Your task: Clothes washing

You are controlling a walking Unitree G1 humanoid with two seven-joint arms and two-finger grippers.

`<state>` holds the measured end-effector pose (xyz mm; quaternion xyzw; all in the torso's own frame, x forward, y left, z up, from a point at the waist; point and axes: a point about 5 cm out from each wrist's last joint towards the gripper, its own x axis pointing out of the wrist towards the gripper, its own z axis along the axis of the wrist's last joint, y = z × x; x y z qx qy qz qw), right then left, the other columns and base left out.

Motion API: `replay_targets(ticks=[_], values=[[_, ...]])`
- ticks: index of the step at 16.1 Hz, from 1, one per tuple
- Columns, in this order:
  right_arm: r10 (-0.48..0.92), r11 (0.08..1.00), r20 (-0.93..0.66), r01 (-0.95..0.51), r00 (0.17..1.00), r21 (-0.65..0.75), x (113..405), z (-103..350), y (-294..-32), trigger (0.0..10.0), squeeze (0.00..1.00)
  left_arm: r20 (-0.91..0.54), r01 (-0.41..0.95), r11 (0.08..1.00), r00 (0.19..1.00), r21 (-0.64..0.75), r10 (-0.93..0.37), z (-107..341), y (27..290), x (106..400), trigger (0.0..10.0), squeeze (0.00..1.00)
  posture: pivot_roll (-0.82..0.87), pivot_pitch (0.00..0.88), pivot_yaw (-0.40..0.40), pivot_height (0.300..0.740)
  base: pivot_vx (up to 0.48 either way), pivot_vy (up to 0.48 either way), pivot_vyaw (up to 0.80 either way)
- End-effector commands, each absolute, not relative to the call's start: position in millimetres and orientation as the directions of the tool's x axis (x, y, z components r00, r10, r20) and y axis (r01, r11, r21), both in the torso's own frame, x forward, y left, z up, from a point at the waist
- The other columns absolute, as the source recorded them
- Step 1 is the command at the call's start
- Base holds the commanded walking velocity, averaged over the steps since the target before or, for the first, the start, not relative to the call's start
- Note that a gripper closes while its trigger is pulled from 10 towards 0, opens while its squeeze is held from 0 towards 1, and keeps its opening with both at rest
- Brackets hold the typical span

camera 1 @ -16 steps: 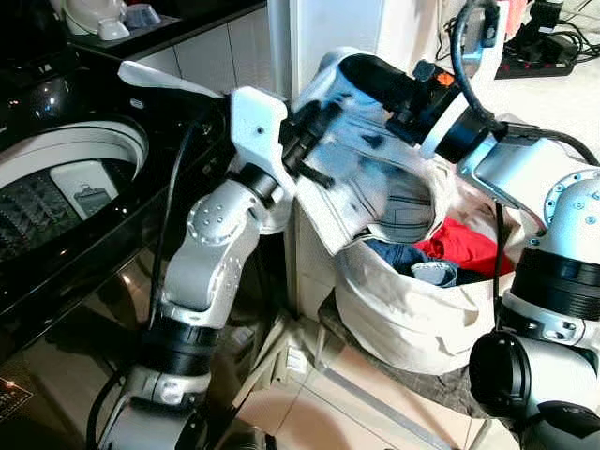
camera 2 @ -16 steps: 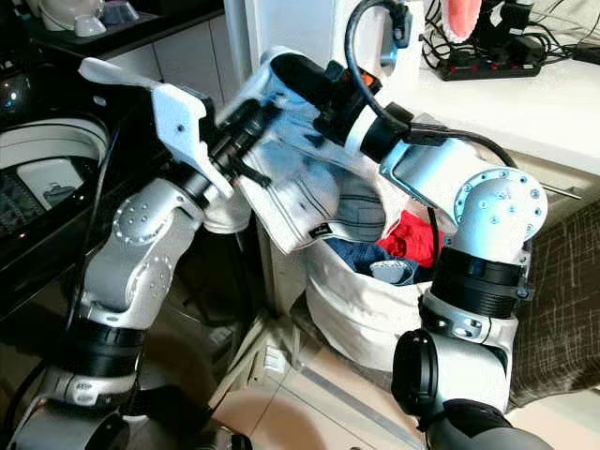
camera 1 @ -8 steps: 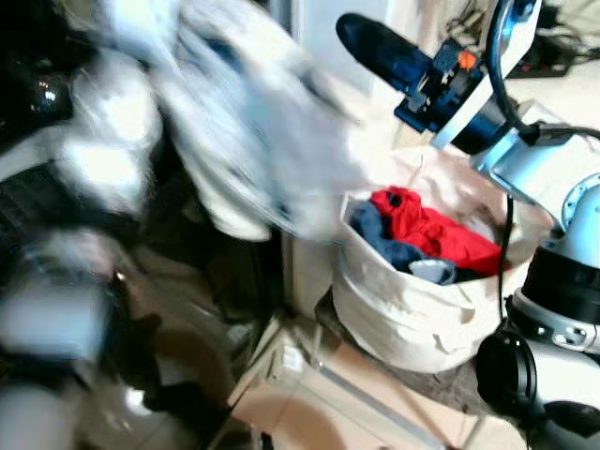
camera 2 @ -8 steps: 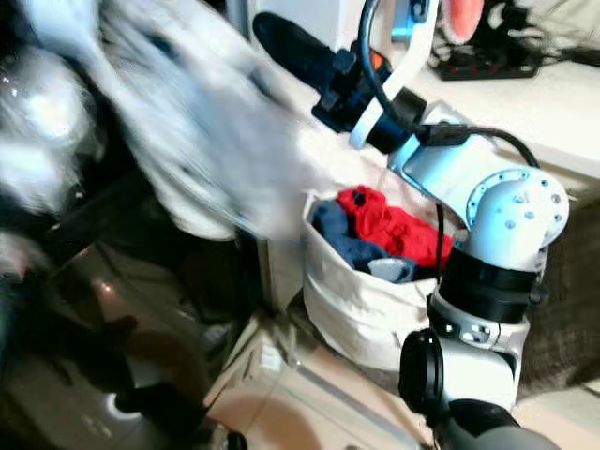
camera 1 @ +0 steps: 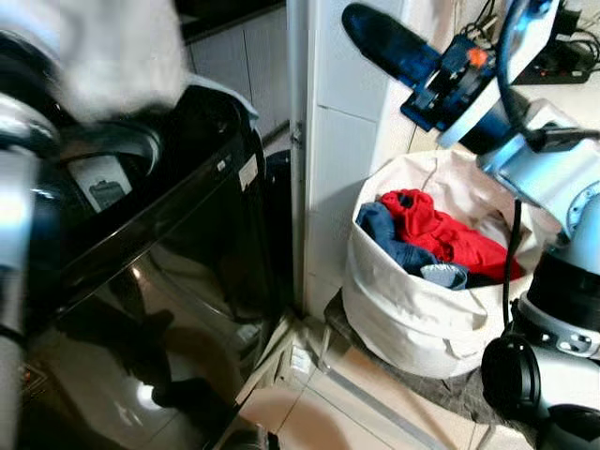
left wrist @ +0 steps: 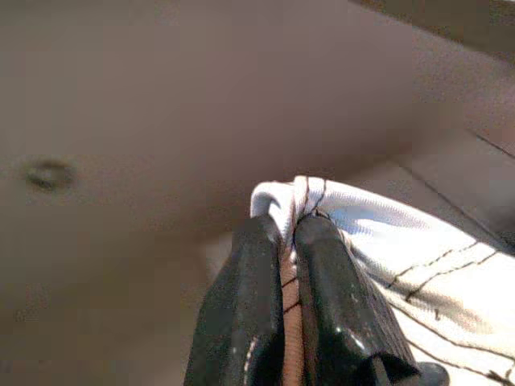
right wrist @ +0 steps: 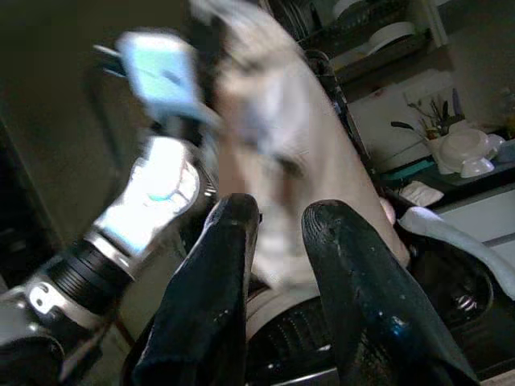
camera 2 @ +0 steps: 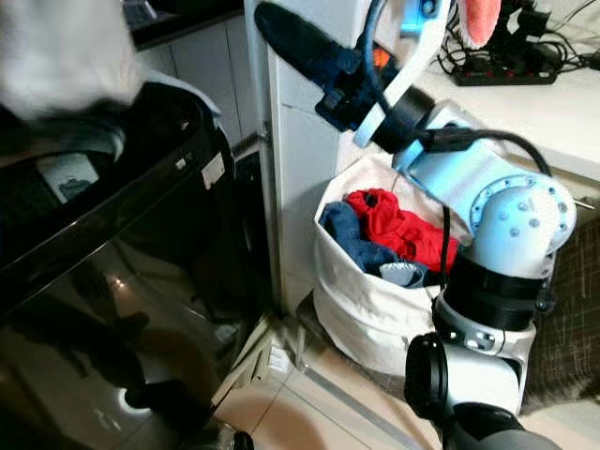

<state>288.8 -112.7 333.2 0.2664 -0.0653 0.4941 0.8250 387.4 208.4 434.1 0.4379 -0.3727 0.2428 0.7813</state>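
My left gripper point(left wrist: 290, 229) is shut on a fold of a white garment point(left wrist: 402, 241) with dark stitching. That garment shows as a white blur point(camera 1: 112, 47) high above the black top-loading washing machine point(camera 1: 159, 234), over its open drum point(camera 1: 103, 164). My right gripper point(camera 1: 375, 33) is raised above the cream laundry bag point(camera 1: 412, 319). Its fingers point(right wrist: 233, 265) stand a little apart with nothing between them. A red garment point(camera 1: 441, 234) and a blue one point(camera 1: 389, 239) lie in the bag.
A white tiled pillar point(camera 1: 342, 141) stands between the machine and the bag. A counter with a power strip point(camera 2: 497, 70) is at the right. Tiled floor point(camera 1: 356, 412) lies in front of the bag. Dishes point(right wrist: 463, 153) sit on a dark counter behind the machine.
My left arm has swung the white garment from above the bag to over the washing machine. My right gripper has let go of it and stays raised.
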Motion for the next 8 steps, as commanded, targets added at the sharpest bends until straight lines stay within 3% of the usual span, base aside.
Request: replay_targets(ticks=[1,2,3,4,6,7,8], values=[[0.785,0.379,0.365,-0.854,0.501,0.356,284,331,-110,10.0,0.0,0.542,-0.492,0.622,0.831,0.609,0.127,378,215,410,0.0,0.0,-0.03,0.0,0.075,0.74,0.0,0.0,0.0],[0.786,0.382,0.36,-0.853,0.502,0.356,284,329,-109,10.0,0.0,0.456,-0.43,0.66,0.878,0.616,0.145,358,216,415,0.0,0.0,-0.03,0.0,0.075,0.74,0.0,0.0,0.0],[0.791,0.385,0.347,-0.851,0.503,0.357,283,326,-107,10.0,0.0,0.242,-0.3,0.725,0.952,0.62,0.186,312,220,421,10.0,0.0,-0.04,0.0,0.078,0.74,0.0,0.0,0.0],[0.795,0.387,0.338,-0.85,0.504,0.357,282,324,-106,10.0,0.0,0.185,-0.264,0.742,0.964,0.616,0.189,299,222,422,10.0,0.0,-0.04,0.0,0.08,0.74,0.0,0.0,0.0],[0.852,0.442,0.165,-0.852,0.497,0.281,274,302,-98,10.0,0.0,-0.015,-0.231,0.811,0.959,0.538,0.283,261,239,418,10.0,0.0,-0.05,0.0,0.083,0.74,0.0,0.0,0.0],[0.879,0.448,0.059,-0.861,0.474,0.241,268,288,-95,10.0,0.0,-0.081,-0.256,0.847,0.941,0.466,0.328,252,248,415,10.0,0.22,-0.05,0.0,0.08,0.74,0.0,0.0,0.0],[0.894,0.438,-0.008,-0.871,0.448,0.223,264,278,-93,10.0,0.0,-0.121,-0.259,0.872,0.934,0.417,0.335,248,252,413,10.0,1.0,-0.05,0.0,0.08,0.74,0.0,0.0,0.0]])
